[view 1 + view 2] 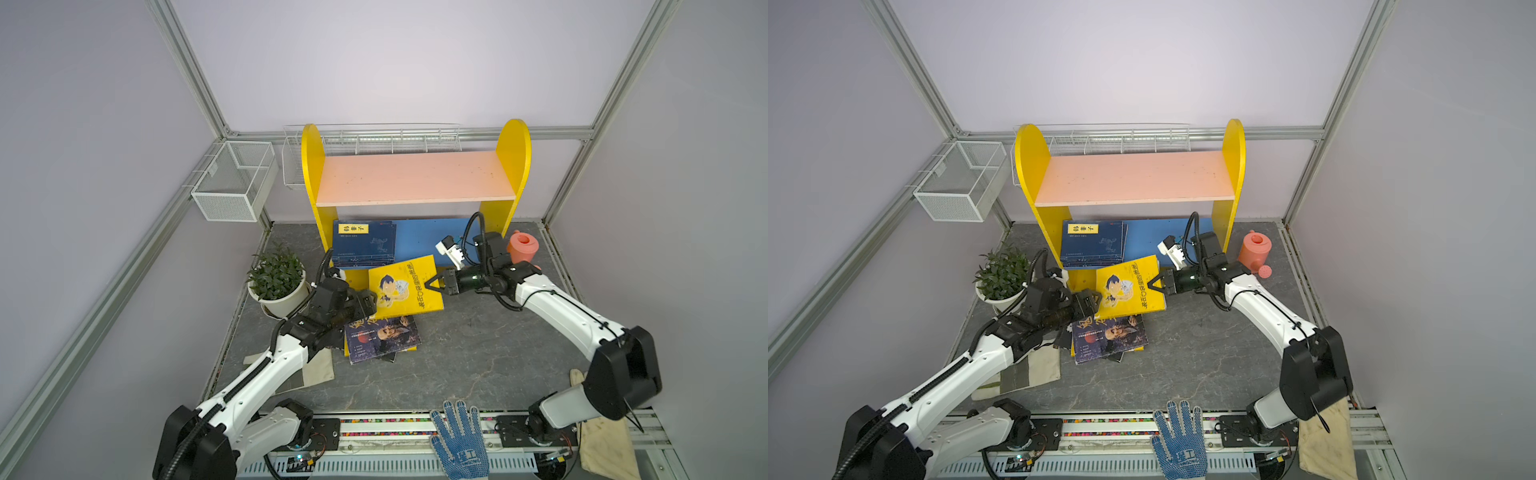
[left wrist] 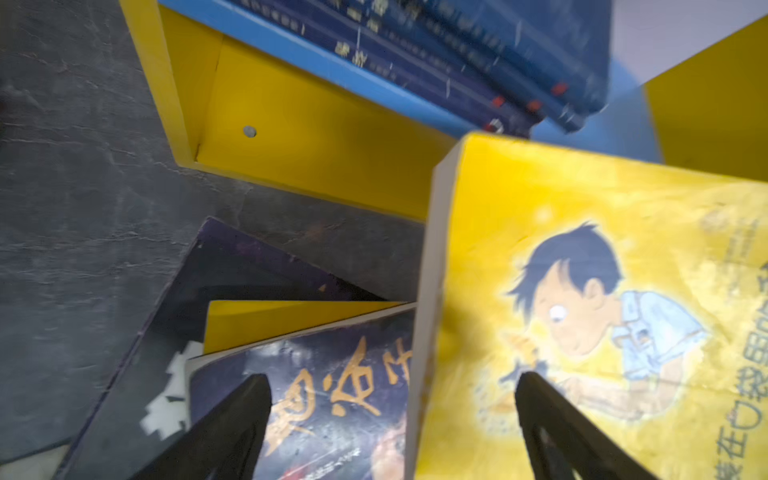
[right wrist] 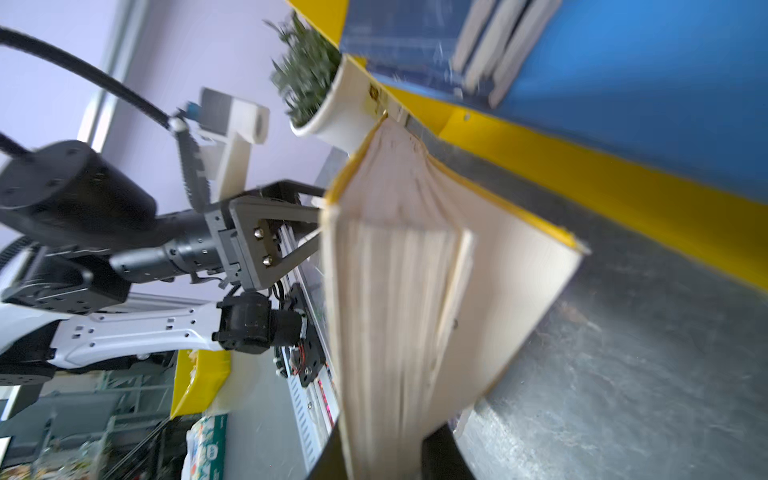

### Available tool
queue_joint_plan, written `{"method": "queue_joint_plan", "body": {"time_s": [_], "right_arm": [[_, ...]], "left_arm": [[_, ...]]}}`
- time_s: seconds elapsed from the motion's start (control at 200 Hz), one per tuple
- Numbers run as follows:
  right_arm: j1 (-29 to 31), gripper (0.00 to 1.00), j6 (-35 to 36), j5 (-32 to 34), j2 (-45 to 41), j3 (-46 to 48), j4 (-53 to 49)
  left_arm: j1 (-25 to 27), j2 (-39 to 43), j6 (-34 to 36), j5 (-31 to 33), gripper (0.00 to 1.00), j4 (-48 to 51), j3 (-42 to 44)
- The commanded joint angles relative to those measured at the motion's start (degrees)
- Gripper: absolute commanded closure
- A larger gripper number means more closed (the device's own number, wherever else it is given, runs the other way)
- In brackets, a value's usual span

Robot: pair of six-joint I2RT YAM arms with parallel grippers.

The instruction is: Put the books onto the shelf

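Two arms meet at one book in both top views. Around them on the grey table [image 1: 478, 357] are a potted plant [image 1: 276, 278] left of the shelf [image 1: 514, 166], a pink watering can [image 1: 523, 246] just beside its right side panel and close behind the right wrist, a blue dotted glove [image 1: 459, 436] on the near rail, and a white wire basket [image 1: 235, 180] on the left wall. The yellow book [image 1: 405, 291] — cartoon boy on its cover — hangs tilted before the shelf. Its top edge overlaps the blue lower board [image 1: 424, 235], and its lower corner is over the dark books [image 1: 382, 338] lying on the table. The right end effector [image 1: 430, 286] pinches its right edge; the left end effector [image 1: 370, 301] stands spread at its left edge. The navy books [image 1: 363, 245] lie stacked on the left of the lower board. That board's right half and the pink upper board [image 1: 415, 178] are bare.

From the left wrist, the spread fingers [image 2: 237, 419] straddle the yellow book's [image 2: 582, 311] pale page edge, one over its cover, one over the topmost of the dark books [image 2: 332, 399]. Contact cannot be told. Beyond lie the navy books [image 2: 478, 54].

From the right wrist, blurred, the yellow book [image 3: 395, 291] shows pale pages fanning loose between its covers — clamped in the right end effector [image 3: 386, 465]. Its far corner comes close to the shelf's yellow front; whether it touches cannot be told.
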State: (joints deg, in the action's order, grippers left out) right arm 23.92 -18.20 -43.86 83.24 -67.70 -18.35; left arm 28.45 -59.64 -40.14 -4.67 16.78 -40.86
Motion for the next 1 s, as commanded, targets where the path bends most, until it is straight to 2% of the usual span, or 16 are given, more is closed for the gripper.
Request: {"method": "queue_joint_plan", "body": {"time_s": [0.0,0.065,0.14,0.255,0.36,0.465,0.505,0.565,0.69,0.74,0.83,0.885,0.905,0.965,0.995], "right_arm": [[-1.46,0.93,-5.48,-4.69,-3.82,2.32,10.28],[-1.71,0.93,-6.74,-5.58,-4.9,2.84,12.47],[-1.76,0.93,-6.94,-6.74,-5.33,2.51,12.44],[-1.74,0.93,-7.31,-7.42,-6.08,3.12,12.78],[-1.76,0.93,-8.97,-8.52,-6.52,3.98,15.08],[-1.67,0.93,-9.25,-9.1,-5.97,3.28,14.51],[-1.51,0.93,-9.52,-8.98,-5.79,3.33,14.79],[-1.34,0.93,-9.65,-8.33,-5.73,3.45,14.84],[-1.42,0.93,-8.78,-6.13,-5.11,2.32,12.34],[-1.5,0.92,-7.65,-4.74,-4.85,1.47,10.32],[-1.8,0.91,-7.29,1.06,-5.01,0.82,8.01],[-2.14,0.83,-8.73,5.64,-5.51,1.03,7.97],[-2.21,0.79,-9.2,7.61,-5.75,1.14,7.96],[-2.39,0.54,-9.7,13.61,-7.12,1.17,6.94],[-2.46,0.44,-9.91,17.43,-8.18,1.3,5.97]], "left_arm": [[-2.38,1.73,-3.31,-10.27,0.0,-2.68,0.78],[-3.87,2.61,-6.7,-14.43,0.01,-8.3,3.14],[-5.12,3.18,-12.61,-18.29,0.01,-19.68,7.29],[-5.42,1.34,-18.92,-21.1,0.01,-34.85,11.55],[-5.42,-1.7,-19.21,-24.46,0.0,-40.22,11.36],[-5.25,-4.72,-19.1,-28.38,0.07,-42.96,9.89],[-5.1,-5.95,-19.26,-29.52,0.14,-43.82,9.33],[-5.07,-7.5,-19.26,-30.85,0.32,-44.77,8.54],[-4.54,-8.85,-19.76,-31.87,0.84,-46.72,7.86],[-3.81,-8.38,-18.56,-30.58,0.99,-45.43,7.36],[-0.16,-6.41,-10.92,-23.96,1.0,-34.33,3.32],[3.4,-5.45,-5.57,-17.39,1.0,-27.29,0.15],[4.6,-5.37,-4.4,-15.26,1.0,-25.74,-0.68],[6.47,-5.91,-4.11,-11.59,1.0,-25.57,-2.04],[6.66,-6.53,-5.23,-11.0,1.0,-27.35,-2.1]]}}
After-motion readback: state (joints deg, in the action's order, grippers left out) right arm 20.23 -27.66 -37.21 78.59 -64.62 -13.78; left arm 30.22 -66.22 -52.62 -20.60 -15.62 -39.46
